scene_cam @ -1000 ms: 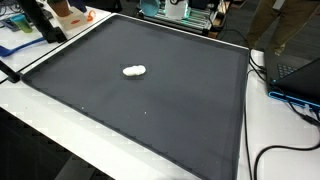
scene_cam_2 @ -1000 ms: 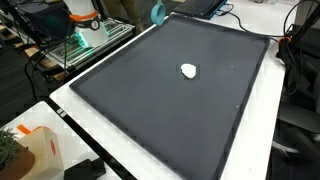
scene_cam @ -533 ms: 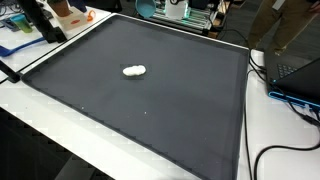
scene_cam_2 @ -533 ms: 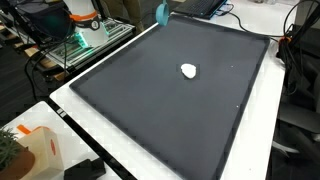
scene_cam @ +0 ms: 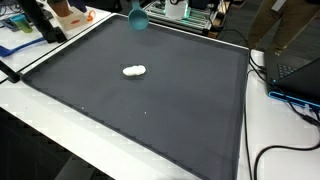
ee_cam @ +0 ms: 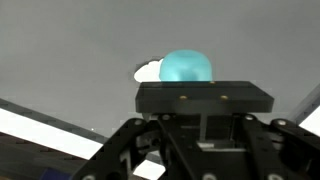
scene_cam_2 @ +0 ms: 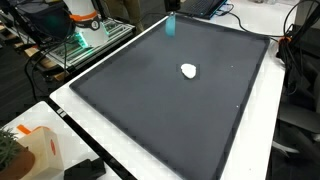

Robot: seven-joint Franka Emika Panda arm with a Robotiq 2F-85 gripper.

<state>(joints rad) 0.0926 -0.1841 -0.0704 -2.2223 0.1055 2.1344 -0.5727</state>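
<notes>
Teal scoop [scene_cam: 138, 20]: shown in an exterior view over the far edge of the mat and apart from its surface. The same scoop [scene_cam_2: 170, 25] appears at that edge from the opposite side. In the wrist view the scoop's bowl [ee_cam: 187, 66] is seen as a rounded dome directly ahead of the gripper and a little left of its centre. It is judged to be carried in the air, since nothing beneath it is seen to support it.
Gripper [ee_cam: 190, 90]: only its black body is seen, in the wrist view, and the fingertips are hidden behind it. The jaws are drawn in as far as the scoop allows, and the scoop is judged to be clamped between them. In the exterior views the arm cannot be made out.
Black stand [scene_cam: 40, 20]: kept on the table beyond the mat's left corner.
White lump [scene_cam: 134, 71]: 1 small piece, lying loose near the middle of the mat and well apart from the scoop. In the wrist view the lump [ee_cam: 147, 71] is partly hidden behind the scoop's left side.
Mat [scene_cam: 180, 120]: 1 dark grey sheet, laid flat as the working surface.
Table [scene_cam: 30, 110]: left showing as a white border around the mat.
Laptop [scene_cam: 295, 75] and cables [scene_cam: 275, 150]: set on the right margin, off the mat.
Containers: 1 pale carton-like thing [scene_cam_2: 35, 150] is seen at a table corner. Its contents cannot be told.
</notes>
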